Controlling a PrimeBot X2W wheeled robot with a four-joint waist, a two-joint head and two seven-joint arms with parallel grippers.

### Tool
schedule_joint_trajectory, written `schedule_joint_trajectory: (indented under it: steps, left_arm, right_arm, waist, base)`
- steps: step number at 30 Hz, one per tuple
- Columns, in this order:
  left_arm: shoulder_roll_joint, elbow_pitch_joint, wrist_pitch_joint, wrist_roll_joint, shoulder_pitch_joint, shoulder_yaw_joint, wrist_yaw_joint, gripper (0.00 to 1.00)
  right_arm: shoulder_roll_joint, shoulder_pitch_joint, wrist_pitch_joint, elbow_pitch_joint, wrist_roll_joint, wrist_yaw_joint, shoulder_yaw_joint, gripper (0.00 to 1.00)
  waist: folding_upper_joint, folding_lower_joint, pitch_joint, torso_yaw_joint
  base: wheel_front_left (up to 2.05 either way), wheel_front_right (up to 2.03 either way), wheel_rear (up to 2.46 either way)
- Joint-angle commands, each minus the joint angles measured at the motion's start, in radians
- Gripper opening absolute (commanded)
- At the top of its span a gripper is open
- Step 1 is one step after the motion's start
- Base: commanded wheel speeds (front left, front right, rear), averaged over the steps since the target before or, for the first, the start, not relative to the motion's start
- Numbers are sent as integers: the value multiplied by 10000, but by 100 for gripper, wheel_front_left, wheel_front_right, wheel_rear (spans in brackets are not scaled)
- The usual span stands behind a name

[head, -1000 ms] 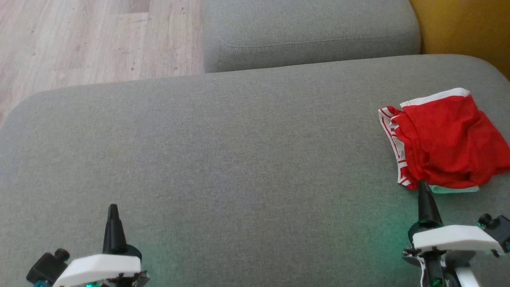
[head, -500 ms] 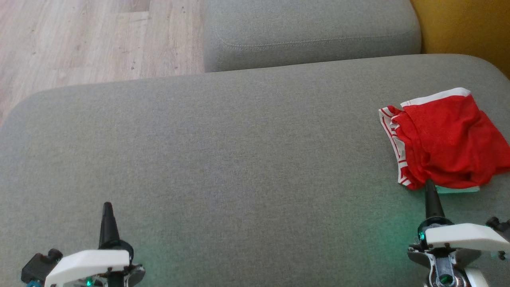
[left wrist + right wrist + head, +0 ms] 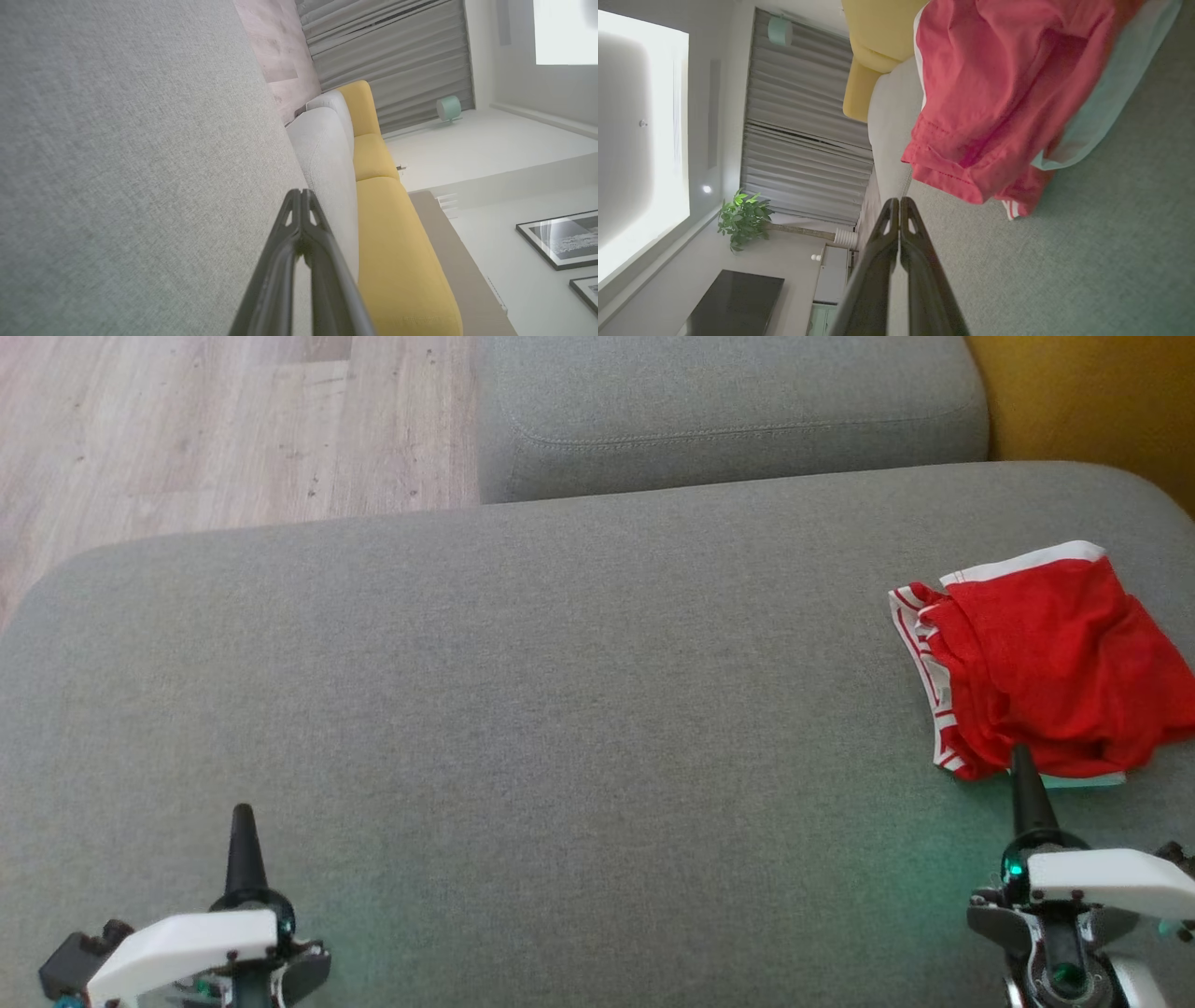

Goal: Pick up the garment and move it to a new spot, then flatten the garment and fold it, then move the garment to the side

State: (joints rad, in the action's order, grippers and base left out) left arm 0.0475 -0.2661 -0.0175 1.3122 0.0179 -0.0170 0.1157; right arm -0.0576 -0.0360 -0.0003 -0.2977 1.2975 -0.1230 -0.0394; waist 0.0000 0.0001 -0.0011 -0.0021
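At 3 o'clock on the cushion (image 3: 560, 709) the garment (image 3: 1046, 663) lies unmoved. Left gripper (image 3: 243, 814) at 7 and right gripper (image 3: 1020, 756) at 5, both shut and empty, have barely moved and are still moving slowly.

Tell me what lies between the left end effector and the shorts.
Bare grey cushion, as the head view shows, from the left end effector to the shorts.
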Motion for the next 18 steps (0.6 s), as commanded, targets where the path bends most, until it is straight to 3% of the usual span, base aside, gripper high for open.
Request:
schedule_joint_trajectory:
  steps: [1, 18]
  left_arm:
    - [85, 272, -95, 276, 521, -370, 96, 0]
    - [84, 233, -604, 2011, 758, -704, 130, 0]
  right_arm:
    - [-178, -515, 85, 408, 338, -61, 83, 0]
    - [-166, -626, 585, 496, 2261, -71, -236, 0]
  waist:
    - [0, -1, 2, 2]
    - [0, -1, 27, 14]
  base:
    - [0, 0, 0]
    - [0, 0, 0]
